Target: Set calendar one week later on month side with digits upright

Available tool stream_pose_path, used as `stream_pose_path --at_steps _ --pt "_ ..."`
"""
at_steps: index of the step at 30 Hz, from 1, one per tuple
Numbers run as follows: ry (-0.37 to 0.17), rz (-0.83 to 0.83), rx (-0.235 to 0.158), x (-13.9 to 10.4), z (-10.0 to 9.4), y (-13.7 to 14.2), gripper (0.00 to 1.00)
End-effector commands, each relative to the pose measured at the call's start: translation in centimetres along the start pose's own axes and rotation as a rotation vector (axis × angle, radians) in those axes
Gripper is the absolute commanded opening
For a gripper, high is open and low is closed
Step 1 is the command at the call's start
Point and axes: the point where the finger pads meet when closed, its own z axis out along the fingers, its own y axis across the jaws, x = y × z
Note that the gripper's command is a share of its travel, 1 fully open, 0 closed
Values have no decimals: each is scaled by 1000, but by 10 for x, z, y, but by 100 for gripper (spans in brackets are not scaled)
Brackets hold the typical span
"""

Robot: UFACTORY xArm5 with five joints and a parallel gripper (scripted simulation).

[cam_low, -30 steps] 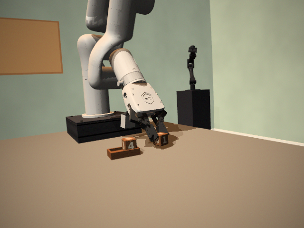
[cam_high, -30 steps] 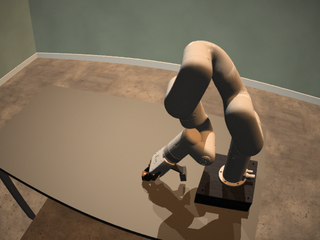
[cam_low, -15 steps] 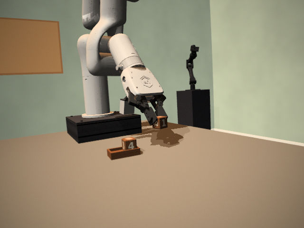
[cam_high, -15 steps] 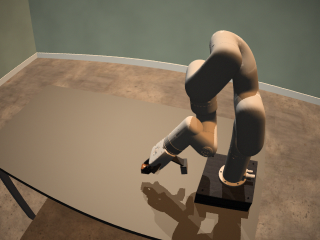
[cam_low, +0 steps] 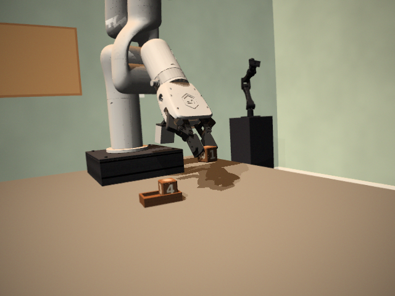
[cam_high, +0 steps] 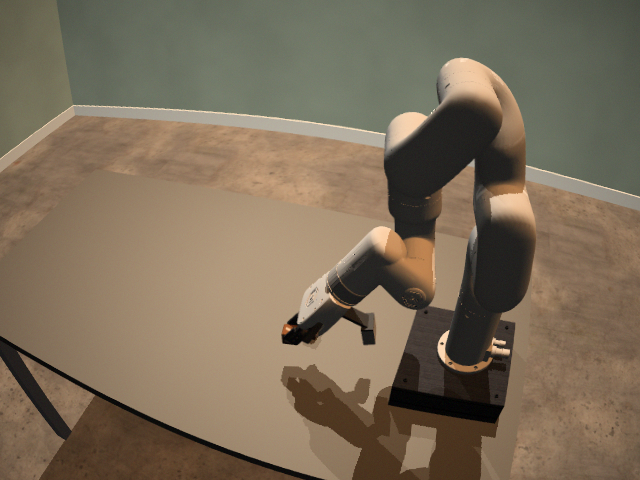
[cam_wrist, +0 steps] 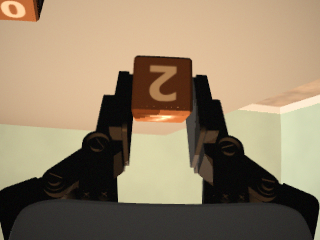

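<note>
Pincer (cam_high: 302, 333) (cam_low: 203, 150) (cam_wrist: 161, 93) gripping a cube (cam_low: 208, 154) (cam_wrist: 162, 85) by opposite sides, above the surface (cam_high: 170, 289) (cam_low: 203, 235), well apart from the tray (cam_low: 163, 200). The other cube (cam_low: 168, 187) (cam_wrist: 19, 9) sits in the tray. The held cube looks light, stiff, perhaps slippery; mid-side pressure should suit it, since an off-centre grip could let it twist.

The held cube (cam_low: 208, 154) (cam_wrist: 162, 86) hangs above the table (cam_high: 155, 289) (cam_low: 203, 242), with open air beneath it; the tray (cam_low: 162, 200) has room beside its cube (cam_low: 168, 186), which stands above the rim and blocks the other end, while walls bound the open end
</note>
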Motion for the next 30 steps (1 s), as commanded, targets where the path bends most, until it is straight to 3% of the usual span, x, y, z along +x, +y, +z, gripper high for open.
stream_pose_path --at_steps 1,9,19,26,30 --pt "0 0 0 -1 0 0 27" --pt "100 0 0 -3 1 0 27" --pt "139 0 0 -4 0 0 27" --pt "248 0 0 -7 0 0 27" --pt "259 0 0 -7 -1 0 27"
